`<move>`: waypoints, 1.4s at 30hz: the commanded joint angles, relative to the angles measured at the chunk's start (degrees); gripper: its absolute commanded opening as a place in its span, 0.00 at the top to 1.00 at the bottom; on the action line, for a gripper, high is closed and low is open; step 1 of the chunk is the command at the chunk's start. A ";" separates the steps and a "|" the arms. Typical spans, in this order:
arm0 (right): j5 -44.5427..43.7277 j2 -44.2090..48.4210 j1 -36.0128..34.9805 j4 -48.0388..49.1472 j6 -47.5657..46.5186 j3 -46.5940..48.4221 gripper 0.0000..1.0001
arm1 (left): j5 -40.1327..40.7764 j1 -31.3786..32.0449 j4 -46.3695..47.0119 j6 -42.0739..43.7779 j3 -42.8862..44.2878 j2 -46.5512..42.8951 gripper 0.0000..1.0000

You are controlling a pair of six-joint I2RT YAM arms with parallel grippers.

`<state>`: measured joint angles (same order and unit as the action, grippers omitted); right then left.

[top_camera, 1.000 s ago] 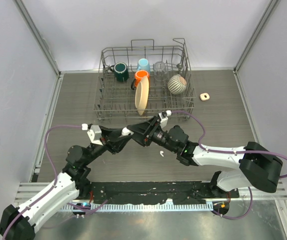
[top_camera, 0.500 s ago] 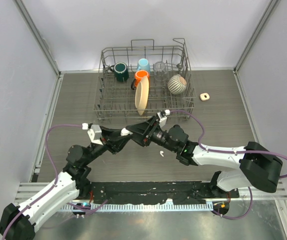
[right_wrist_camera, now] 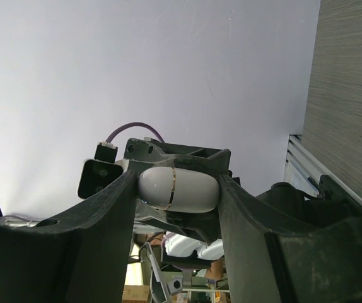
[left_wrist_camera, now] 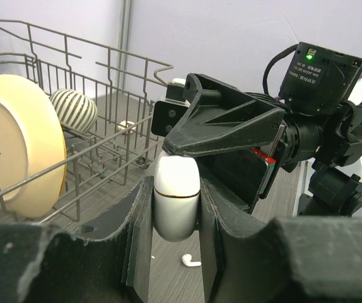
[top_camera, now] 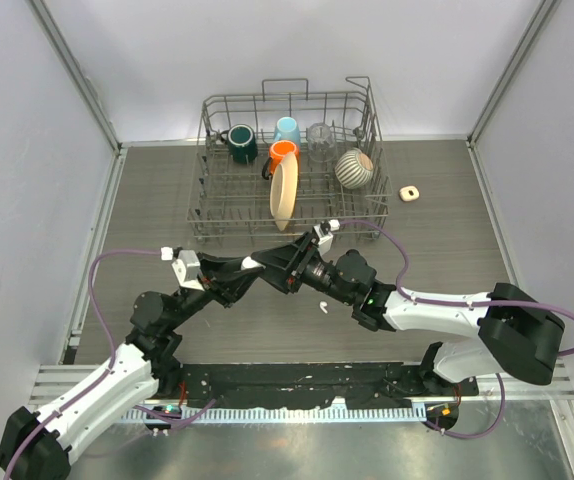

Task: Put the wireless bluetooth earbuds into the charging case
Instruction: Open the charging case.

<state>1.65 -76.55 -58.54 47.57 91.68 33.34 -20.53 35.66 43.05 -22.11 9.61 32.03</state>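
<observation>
Because the glossy charging case looks light and slippery, left gripper and right gripper both clamp its sides

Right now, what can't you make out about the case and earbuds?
- Inside the case: lid looks closed in both wrist views, contents hidden.
- Case in top view: partly covered by the left arm and right arm meeting.
- Other earbuds: only one earbud shows on the table.
- Beige item right of the rack: too small to identify.
</observation>
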 commanded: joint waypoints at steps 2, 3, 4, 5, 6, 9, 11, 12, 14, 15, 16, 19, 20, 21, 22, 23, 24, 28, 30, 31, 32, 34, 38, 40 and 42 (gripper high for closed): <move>0.20 0.00 -0.34 2.88 -0.45 2.17 0.86 | -0.21 0.02 3.71 -0.65 0.85 0.40 0.62; 0.28 0.09 -0.34 3.14 -0.54 2.17 0.86 | -0.47 0.11 3.45 -0.66 0.85 0.57 0.62; 0.20 0.18 -0.34 3.14 -0.54 2.25 0.86 | -0.47 0.02 3.45 -0.57 0.94 0.75 0.62; 0.20 0.26 -0.43 3.05 -0.54 2.25 0.86 | -0.65 0.02 3.45 -0.57 1.03 0.93 0.62; 0.11 0.18 -0.34 3.05 -0.54 2.25 0.86 | -0.65 0.11 3.45 -0.57 1.12 1.01 0.62; 0.19 0.09 -0.34 3.05 -0.54 2.25 0.86 | -0.82 0.11 3.36 -0.74 1.38 1.28 0.65; 0.28 0.00 -0.34 3.05 -0.54 2.25 0.86 | -0.74 0.02 3.36 -0.92 1.47 1.37 0.67; 0.28 -0.17 -0.34 3.05 -0.45 2.25 0.86 | -0.82 0.02 3.36 -0.92 1.47 1.45 0.70; 0.46 -0.26 -0.34 3.23 -0.45 2.25 0.86 | -1.00 0.02 3.36 -0.92 1.56 1.63 0.75; 0.37 -0.35 -0.34 3.14 -0.36 2.25 0.86 | -1.17 0.11 3.36 -0.92 1.56 1.72 0.80; 0.46 -0.44 -0.34 3.23 -0.36 2.25 0.86 | -1.26 0.11 3.36 -0.83 1.56 1.81 0.84; 0.55 -0.53 -0.34 3.49 -0.45 2.17 0.85 | -1.88 0.11 3.27 -0.48 1.64 1.89 0.98; 0.63 -0.53 -0.34 4.10 -0.62 2.08 0.85 | -1.88 0.02 3.27 -0.39 1.73 1.89 1.00; 0.81 -0.44 -0.34 4.54 -0.97 1.99 0.81 | -1.70 0.02 3.10 -0.39 1.64 1.98 1.00; 0.90 -0.53 -0.34 4.90 -1.58 1.82 0.75 | -1.53 0.02 3.10 -0.22 1.56 1.81 1.00; 0.99 -0.44 -0.34 5.86 -1.94 1.38 0.68 | -1.35 0.11 3.10 -0.13 1.47 1.72 1.00; 0.64 -0.26 -0.26 6.21 -2.29 1.11 0.58 | -1.52 0.02 3.27 0.74 1.47 1.46 1.00; 0.19 1.23 -0.26 6.57 -4.84 0.14 0.30 | -4.95 0.02 2.22 3.29 2.08 1.19 1.00; 0.37 2.54 -0.26 5.96 -8.00 0.41 0.15 | -5.04 0.02 2.83 3.74 1.73 0.93 1.00; -0.24 3.33 -0.17 5.17 -9.23 0.32 0.15 | -5.04 0.02 3.61 4.35 0.77 0.49 1.00; -0.50 4.30 -0.17 3.51 -11.06 0.23 0.15 | -5.56 0.02 6.32 5.14 -0.11 0.23 1.00; -1.21 8.07 -0.08 0.43 -17.65 0.49 0.15 | -6.53 0.11 9.93 7.16 -3.17 -0.65 1.00; -4.02 16.07 -0.08 -18.05 -33.73 3.82 0.14 | -5.92 0.02 12.60 11.29 -6.26 -5.73 1.00; -3.76 19.05 -0.08 -24.86 -43.72 6.63 0.14 | -6.10 0.02 10.31 12.61 -5.92 -7.85 1.00; -2.62 19.95 -0.17 -33.74 -49.38 8.40 0.14 | -6.10 0.02 8.28 13.93 -5.83 -10.14 1.00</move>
<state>-0.01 -60.14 -58.54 30.76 62.48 35.81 -26.26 35.64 49.74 -13.02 3.01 25.28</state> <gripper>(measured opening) 0.859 0.319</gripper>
